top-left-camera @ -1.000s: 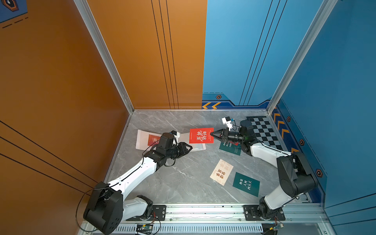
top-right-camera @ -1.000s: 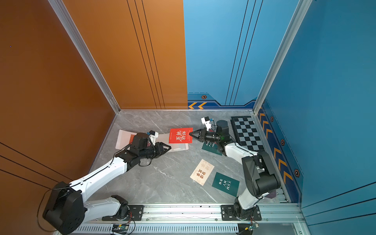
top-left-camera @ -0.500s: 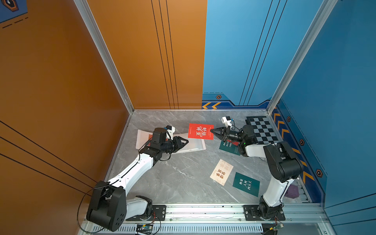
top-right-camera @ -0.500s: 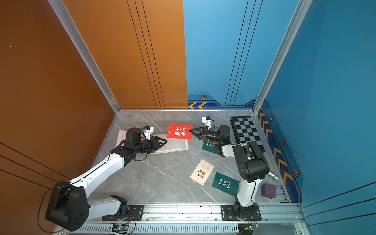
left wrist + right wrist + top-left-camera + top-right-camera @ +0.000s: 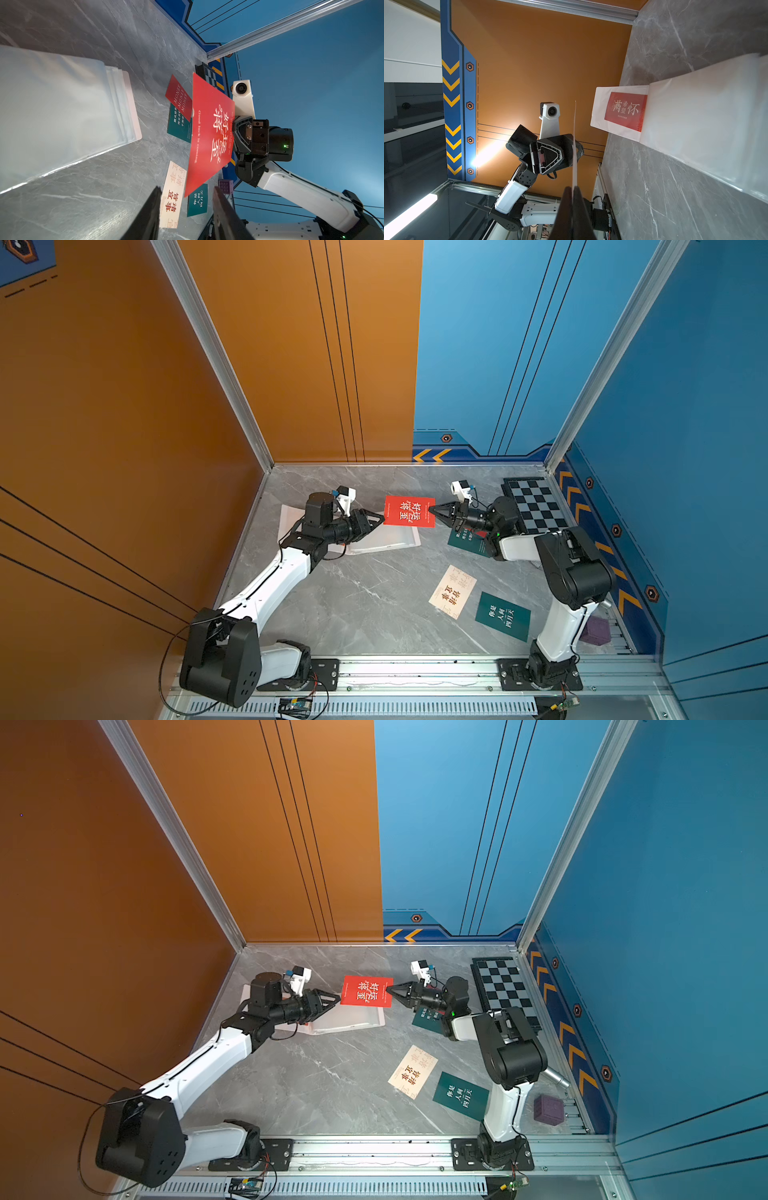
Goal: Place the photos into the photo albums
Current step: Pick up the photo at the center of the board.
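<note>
My right gripper [image 5: 432, 510] [image 5: 573, 191] is shut on one edge of a red photo [image 5: 409, 511] [image 5: 366, 991] [image 5: 209, 135] and holds it in the air above the open photo album [image 5: 386, 537] [image 5: 62, 104] [image 5: 706, 124]. My left gripper [image 5: 380, 517] [image 5: 186, 188] is open at the photo's opposite edge. The photo's near corner shows between its fingertips; I cannot tell whether they touch it. Another red photo [image 5: 626, 111] sits in an album sleeve. On the table lie a cream photo [image 5: 453, 591], two green photos [image 5: 503, 616] [image 5: 179, 126] and a red MONEY photo [image 5: 179, 99].
A black-and-white checkerboard [image 5: 536, 506] lies at the back right, behind my right arm. A purple cube [image 5: 548, 1108] sits by the right wall near the front rail. Orange and blue walls close in the left, back and right sides.
My left gripper has moved forward over the album and risen to the held photo's edge. The right arm's elbow has swung inward, and the photo stays almost in place.
</note>
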`<state>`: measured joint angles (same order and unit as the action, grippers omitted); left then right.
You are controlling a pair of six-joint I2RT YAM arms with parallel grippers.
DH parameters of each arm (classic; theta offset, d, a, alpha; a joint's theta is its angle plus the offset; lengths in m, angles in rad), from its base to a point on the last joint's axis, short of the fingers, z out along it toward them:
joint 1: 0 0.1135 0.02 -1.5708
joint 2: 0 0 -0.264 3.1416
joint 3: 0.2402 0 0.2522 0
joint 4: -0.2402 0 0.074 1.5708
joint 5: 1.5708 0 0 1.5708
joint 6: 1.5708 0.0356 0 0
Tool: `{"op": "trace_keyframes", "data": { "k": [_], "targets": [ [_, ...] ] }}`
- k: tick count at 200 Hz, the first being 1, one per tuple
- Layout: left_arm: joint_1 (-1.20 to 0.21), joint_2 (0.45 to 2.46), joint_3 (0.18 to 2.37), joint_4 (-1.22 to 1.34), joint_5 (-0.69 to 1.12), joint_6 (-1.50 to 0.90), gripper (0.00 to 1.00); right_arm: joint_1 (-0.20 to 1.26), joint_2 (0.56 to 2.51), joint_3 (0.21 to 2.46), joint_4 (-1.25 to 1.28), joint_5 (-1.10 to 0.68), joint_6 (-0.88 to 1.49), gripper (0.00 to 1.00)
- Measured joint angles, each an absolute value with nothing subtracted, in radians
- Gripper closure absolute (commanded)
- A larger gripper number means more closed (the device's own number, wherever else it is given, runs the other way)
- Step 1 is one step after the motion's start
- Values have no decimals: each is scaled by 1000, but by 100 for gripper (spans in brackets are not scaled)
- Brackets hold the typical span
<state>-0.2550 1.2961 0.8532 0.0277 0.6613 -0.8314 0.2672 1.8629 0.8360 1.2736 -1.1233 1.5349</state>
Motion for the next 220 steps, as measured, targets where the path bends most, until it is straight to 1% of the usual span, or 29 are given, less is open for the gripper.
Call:
{"op": "trace_keyframes", "data": {
  "k": [38,63,99,112,117,138,150,170,182,201,220],
  "targets": [
    [-257,1346,894,42,676,-836,60,292,1863,836,1265,-1126,1534,100],
    [-262,1366,915,47,686,-837,67,305,1863,836,1265,-1126,1534,100],
    [-266,1370,919,54,690,-842,84,307,1863,836,1264,-1126,1534,100],
    [-266,1370,919,54,690,-846,97,307,1863,836,1264,-1126,1534,100],
    [-266,1370,919,55,690,-839,100,307,1863,836,1263,-1126,1532,100],
    [-265,1369,919,58,691,-844,100,307,1863,836,1227,-1123,1507,100],
    [-261,1368,918,59,692,-845,100,307,1863,836,1180,-1122,1474,95],
    [-260,1359,912,57,697,-846,100,316,1843,838,1015,-1108,1359,84],
    [-245,1342,895,59,693,-847,100,322,1800,854,794,-1071,1219,78],
    [-188,1302,846,64,682,-857,100,340,1728,939,381,-951,941,75],
    [-113,1256,787,63,677,-869,100,363,1677,1013,146,-861,756,74]
  ]
}}
